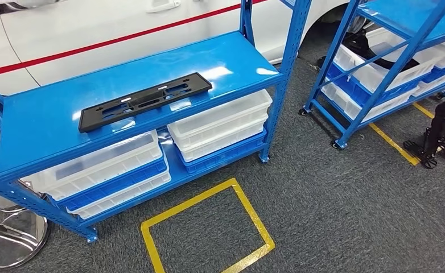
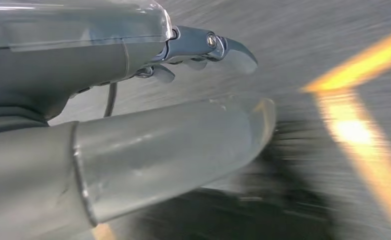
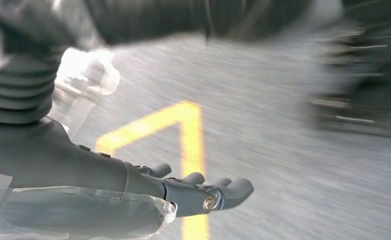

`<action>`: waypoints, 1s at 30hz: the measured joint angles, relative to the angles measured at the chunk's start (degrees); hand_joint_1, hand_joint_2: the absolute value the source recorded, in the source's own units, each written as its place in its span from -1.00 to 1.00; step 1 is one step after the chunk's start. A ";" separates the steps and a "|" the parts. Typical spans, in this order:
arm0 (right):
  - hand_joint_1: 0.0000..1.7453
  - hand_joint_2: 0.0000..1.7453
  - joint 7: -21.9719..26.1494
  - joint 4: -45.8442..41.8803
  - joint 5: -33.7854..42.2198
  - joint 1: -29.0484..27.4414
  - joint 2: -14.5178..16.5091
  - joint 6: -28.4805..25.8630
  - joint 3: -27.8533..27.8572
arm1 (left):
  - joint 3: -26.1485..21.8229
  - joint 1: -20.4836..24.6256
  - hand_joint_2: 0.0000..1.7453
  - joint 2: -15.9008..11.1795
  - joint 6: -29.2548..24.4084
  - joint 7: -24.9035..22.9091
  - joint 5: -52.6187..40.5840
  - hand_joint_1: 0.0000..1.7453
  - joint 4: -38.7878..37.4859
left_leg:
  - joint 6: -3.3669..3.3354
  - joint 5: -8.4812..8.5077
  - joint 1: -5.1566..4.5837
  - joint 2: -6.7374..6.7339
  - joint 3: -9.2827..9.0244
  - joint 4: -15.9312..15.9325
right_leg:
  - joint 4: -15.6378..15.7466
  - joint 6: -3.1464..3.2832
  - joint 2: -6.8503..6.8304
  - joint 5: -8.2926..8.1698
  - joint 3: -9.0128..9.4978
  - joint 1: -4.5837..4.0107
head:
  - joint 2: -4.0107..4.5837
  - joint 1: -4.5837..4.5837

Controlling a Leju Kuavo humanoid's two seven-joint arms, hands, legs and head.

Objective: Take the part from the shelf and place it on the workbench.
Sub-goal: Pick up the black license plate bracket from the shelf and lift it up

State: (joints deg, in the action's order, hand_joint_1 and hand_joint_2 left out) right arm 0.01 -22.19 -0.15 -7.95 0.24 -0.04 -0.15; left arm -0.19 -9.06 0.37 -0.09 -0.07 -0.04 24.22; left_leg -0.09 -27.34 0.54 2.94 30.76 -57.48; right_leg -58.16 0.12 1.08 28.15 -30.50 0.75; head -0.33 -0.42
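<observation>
On the top deck of the nearer blue shelf (image 1: 49, 122), a long flat black part (image 1: 145, 100) lies by itself, slightly slanted, with several slots cut through it. It rests flat on the blue surface, well apart from either robot hand. Below it, on the lower deck, stand stacked bins: white bins (image 1: 220, 122) towards the right, and a stack of white and blue bins (image 1: 109, 176) towards the left. Behind the shelf runs the side of a white car (image 1: 95, 28) with a red stripe. A second blue shelf (image 1: 388, 68) stands off to the right, also loaded with white bins. On the grey carpet floor (image 1: 334, 216) in front of the nearer shelf, yellow tape marks a rectangle (image 1: 206, 227), and more yellow tape runs by the second shelf.

The left robot hand (image 2: 148, 125) hangs over the blurred carpet near a yellow line; its thick thumb stretches out and its darker fingers (image 2: 208, 47) extend apart from it, with nothing between them. The right robot hand (image 3: 133, 195) likewise hangs over the carpet above a yellow corner mark, fingers (image 3: 218, 192) reaching forward, slightly curved, holding nothing.
</observation>
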 joint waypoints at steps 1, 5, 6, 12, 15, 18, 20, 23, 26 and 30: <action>-1.00 0.50 0.02 -2.05 0.00 1.76 0.00 0.00 0.00 | 0.00 -1.80 -1.00 0.01 0.01 -0.01 0.00 -1.00 -2.00 | 0.23 -0.74 0.04 -0.33 0.42 -1.03 | 0.13 0.42 -0.31 -0.07 0.01 0.04 | 0.00 -0.02; -1.00 -1.00 0.06 -9.32 0.01 7.29 -0.10 -0.03 0.04 | 0.02 -7.60 -1.00 -0.08 0.02 -0.10 0.00 -1.00 -9.25 | 0.73 -7.54 0.16 -1.90 6.69 -14.12 | 0.18 1.38 -1.17 -0.02 -0.14 -0.28 | 0.00 -0.02; -1.00 -1.00 0.07 -10.34 0.01 8.01 -0.15 -0.04 0.07 | 0.02 -8.41 -1.00 -0.14 0.02 -0.10 0.00 -1.00 -10.32 | 0.77 -7.99 0.15 -1.96 7.71 -16.15 | 0.11 1.43 -1.27 0.02 -0.22 -0.41 | 0.00 -0.02; -1.00 -1.00 0.00 -7.78 0.02 4.48 0.00 -0.01 0.08 | 0.01 -4.40 -1.00 -0.27 0.02 0.10 0.00 -1.00 -7.98 | -0.74 -0.54 -0.69 -3.41 -0.34 -0.80 | -0.22 1.03 -2.80 0.41 -0.22 -0.81 | 0.00 0.00; -1.00 -1.00 -0.09 -2.36 0.02 -0.27 0.05 0.00 0.07 | 0.01 0.57 -1.00 -0.26 0.02 0.18 0.00 -1.00 -2.61 | -1.39 -0.21 -0.73 -3.01 -0.61 0.34 | -0.29 0.29 -3.23 0.54 0.10 -0.67 | 0.00 0.01; -1.00 -1.00 -0.14 3.68 0.02 -5.30 0.05 0.01 0.04 | -0.01 5.53 -1.00 -0.22 0.02 0.25 0.00 -1.00 3.46 | -2.07 0.40 -0.25 -2.15 -1.20 1.28 | -5.22 -0.55 -1.73 3.80 -1.88 -0.45 | 0.00 0.02; -1.00 -1.00 -0.22 7.31 0.01 -7.97 0.02 0.01 0.03 | -0.01 8.20 -1.00 -0.22 0.02 0.27 0.00 -1.00 6.92 | -2.21 0.46 -0.24 -1.55 -0.95 1.21 | -12.48 -0.92 -1.18 7.40 -5.68 -0.17 | 0.00 0.02; -1.00 -1.00 -0.32 9.68 0.01 -9.45 -0.16 -0.02 0.02 | -0.02 9.45 -1.00 -0.24 0.02 0.27 0.00 -1.00 9.15 | -1.95 0.29 0.00 -1.05 -0.85 0.93 | -14.08 -1.47 -1.13 6.18 -6.96 0.43 | 0.00 0.03; -1.00 -1.00 -0.25 7.96 0.01 -7.27 -0.24 -0.02 0.02 | -0.02 7.10 -1.00 -0.22 0.02 0.15 0.00 -1.00 7.74 | -0.90 -0.34 0.26 -1.19 -0.83 0.45 | -3.64 -1.74 -0.85 0.96 -1.85 0.90 | 0.00 0.01; -1.00 -0.50 -0.03 1.83 0.00 -1.30 -0.03 0.03 0.01 | 0.00 1.15 -1.00 -0.12 0.03 -0.01 0.00 -1.00 1.76 | 0.58 -0.64 0.35 -1.40 -0.82 0.18 | -1.02 -0.28 -0.73 0.29 -0.72 0.50 | 0.00 -0.04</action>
State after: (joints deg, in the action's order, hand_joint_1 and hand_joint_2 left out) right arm -0.03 -20.35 -0.15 -9.25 0.21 -0.02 -0.15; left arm -0.19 -7.91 0.24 -0.06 -0.08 -0.04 25.98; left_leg 0.49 -27.98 0.89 1.54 29.93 -57.30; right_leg -59.18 -0.16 0.35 28.44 -31.22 1.25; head -0.33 -0.46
